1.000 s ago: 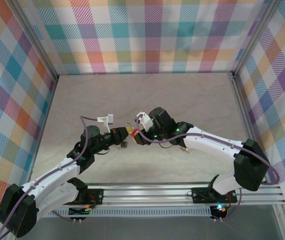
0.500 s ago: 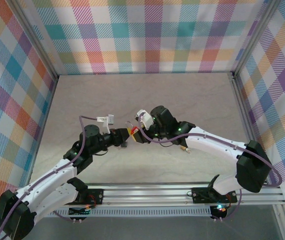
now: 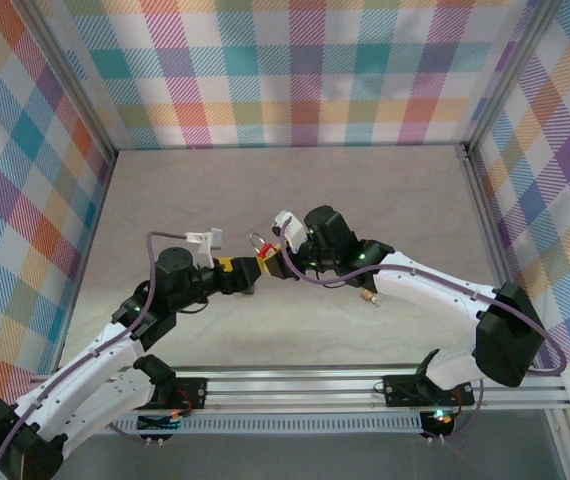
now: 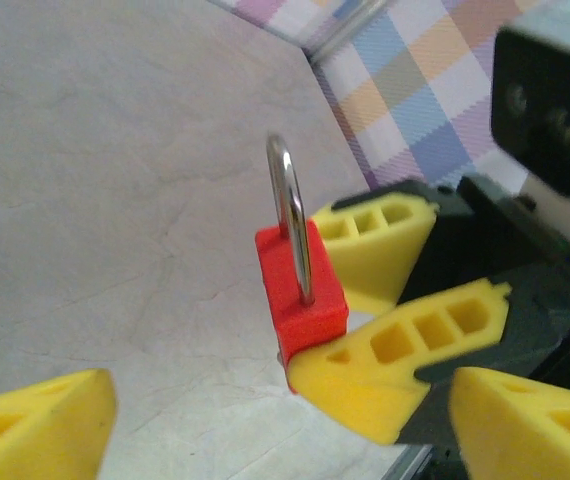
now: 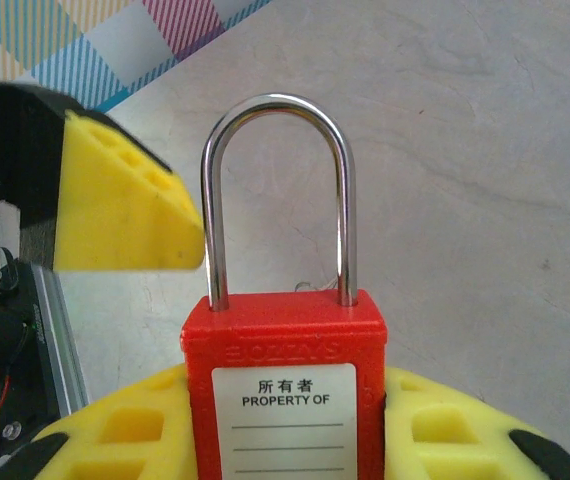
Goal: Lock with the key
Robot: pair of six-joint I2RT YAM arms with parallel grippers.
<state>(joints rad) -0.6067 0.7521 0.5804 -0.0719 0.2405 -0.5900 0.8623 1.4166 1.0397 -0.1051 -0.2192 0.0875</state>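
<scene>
Light bright, even, diffuse. Arms [image 3: 95, 350] cast only faint, soft shadows on the counter [image 3: 365, 200]. Thin glare streaks run along the padlock [image 5: 283, 370] shackle [image 5: 277, 100]. Left wrist view: fingers [image 4: 35, 425] of the left pincer [image 4: 280, 400] blurred, close to lens; far wall [image 4: 415, 90] soft. Top view sharp throughout.

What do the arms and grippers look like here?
The left arm and right arm have white links and black joints, with purple cables looped alongside. The fingers are yellow wedges with rectangular cut-outs on black mounts.
</scene>
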